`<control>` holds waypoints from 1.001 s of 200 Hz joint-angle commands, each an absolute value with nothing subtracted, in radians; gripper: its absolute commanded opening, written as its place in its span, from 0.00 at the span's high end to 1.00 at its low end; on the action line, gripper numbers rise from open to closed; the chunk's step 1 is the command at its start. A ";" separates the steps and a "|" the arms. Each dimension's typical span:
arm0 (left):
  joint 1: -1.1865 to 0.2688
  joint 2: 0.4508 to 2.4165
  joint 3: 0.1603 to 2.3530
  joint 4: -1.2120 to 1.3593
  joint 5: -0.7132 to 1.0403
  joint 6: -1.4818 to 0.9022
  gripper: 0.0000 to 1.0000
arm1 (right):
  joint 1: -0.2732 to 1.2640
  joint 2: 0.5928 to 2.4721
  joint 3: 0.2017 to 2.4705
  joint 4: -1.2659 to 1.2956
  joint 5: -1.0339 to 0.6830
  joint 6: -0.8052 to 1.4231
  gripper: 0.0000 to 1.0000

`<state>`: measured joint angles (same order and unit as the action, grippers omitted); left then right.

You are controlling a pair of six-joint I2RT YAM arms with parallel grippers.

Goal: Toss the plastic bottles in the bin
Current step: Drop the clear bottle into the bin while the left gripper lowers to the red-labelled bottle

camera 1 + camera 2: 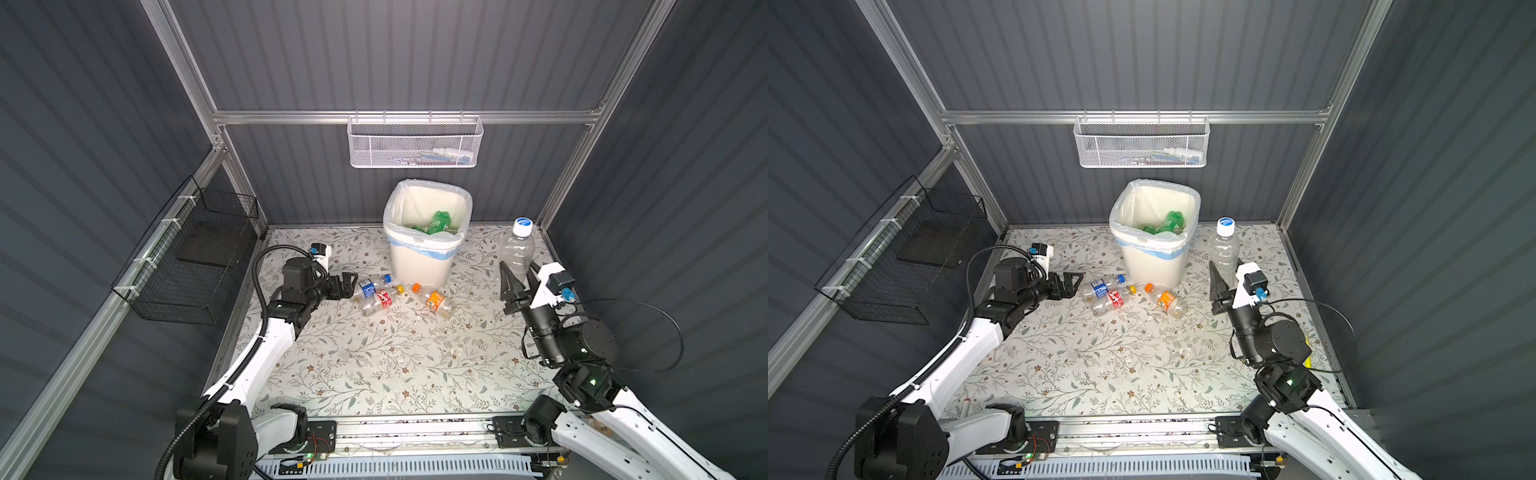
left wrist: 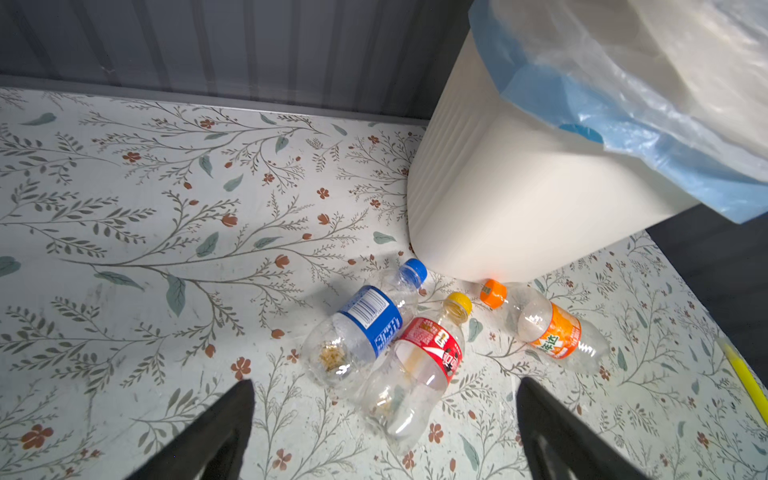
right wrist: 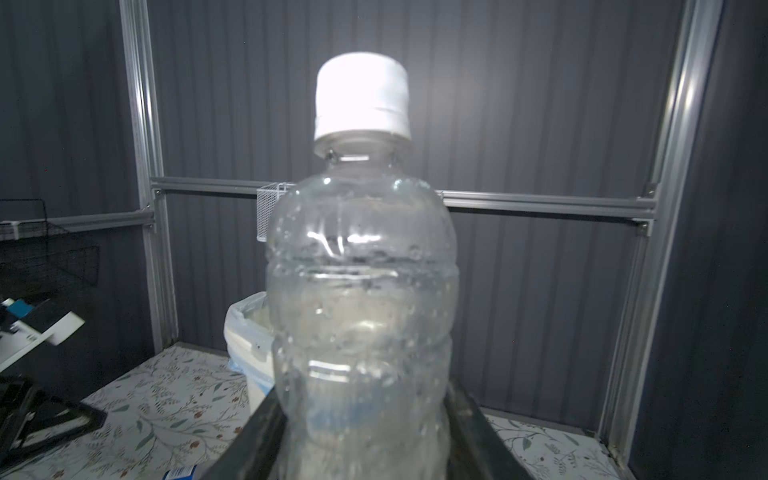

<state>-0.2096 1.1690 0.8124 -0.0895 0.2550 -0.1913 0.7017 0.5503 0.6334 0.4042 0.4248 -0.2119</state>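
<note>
**Right end effector clamped on a clear bottle, left one wide open beside three fallen bottles**

My right end effector [image 1: 518, 272] is clamped on a clear ribbed plastic bottle with a white cap [image 1: 519, 249]. The bottle is upright, to the right of the cream-white tapered plastic bin [image 1: 419, 259] and apart from it. In the right wrist view my black fingers [image 3: 257, 432] press against both sides of its lower body. Its base is cut off by the frame edge, so I cannot tell whether it touches the floral-patterned bench [image 1: 374, 365]. The bottle also hides most of the bin in that view.

My left end effector [image 1: 350, 284] is spread wide and holds nothing. It is low over the bench, just left of three bottles lying on their sides in front of the bin. A clear bottle with blue label and blue cap [image 1: 368, 287] touches a clear bottle with red label and yellow cap [image 1: 380, 300]. A clear bottle with orange label and orange cap [image 1: 434, 300] lies slightly apart, cap near the bin's foot. The left wrist view shows only my fingertips.

Inside the bin are green plastic bottles [image 1: 438, 222]; the count is unclear because the translucent bag liner [image 1: 392, 208] and the rim hide part of them.

The white wire mesh basket [image 1: 415, 143] on the back rail holds small items too blurred to name. A black wire basket [image 1: 195, 257] hangs on the left wall. A thin yellow stick [image 2: 744, 376] is cut off at the edge of the left wrist view.
</note>
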 commanded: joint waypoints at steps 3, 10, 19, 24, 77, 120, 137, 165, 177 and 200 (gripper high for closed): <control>-0.242 1.124 0.782 -0.097 0.275 -0.163 0.03 | 0.700 0.553 0.631 0.681 0.465 -0.331 0.48; -0.259 1.118 0.776 -0.108 0.259 -0.162 0.04 | 0.699 0.568 0.643 0.715 0.456 -0.349 0.48; -0.286 1.112 0.768 -0.120 0.231 -0.160 0.04 | 0.698 0.601 0.672 0.742 0.438 -0.368 0.48; -0.302 1.110 0.764 -0.124 0.213 -0.156 0.04 | 0.697 0.627 0.697 0.745 0.429 -0.377 0.47; -0.400 1.168 0.749 -0.129 0.095 -0.152 0.06 | 0.502 1.208 1.462 -0.115 0.119 -0.010 0.45; -0.410 1.249 0.801 -0.185 0.133 -0.118 0.01 | 0.416 1.454 1.742 -0.452 0.016 0.114 0.04; -0.414 1.267 0.812 -0.211 0.117 -0.098 0.01 | 0.355 1.389 1.658 -0.396 -0.023 0.176 0.01; -0.418 1.292 0.818 -0.228 0.116 -0.086 0.02 | 0.287 1.302 1.552 -0.381 -0.059 0.213 0.01; -0.428 1.307 0.820 -0.229 0.111 -0.082 0.03 | 0.259 1.267 1.497 -0.358 -0.070 0.230 0.01; -0.459 1.339 0.829 -0.242 0.080 -0.066 0.03 | 0.214 1.195 1.369 -0.321 -0.071 0.265 0.01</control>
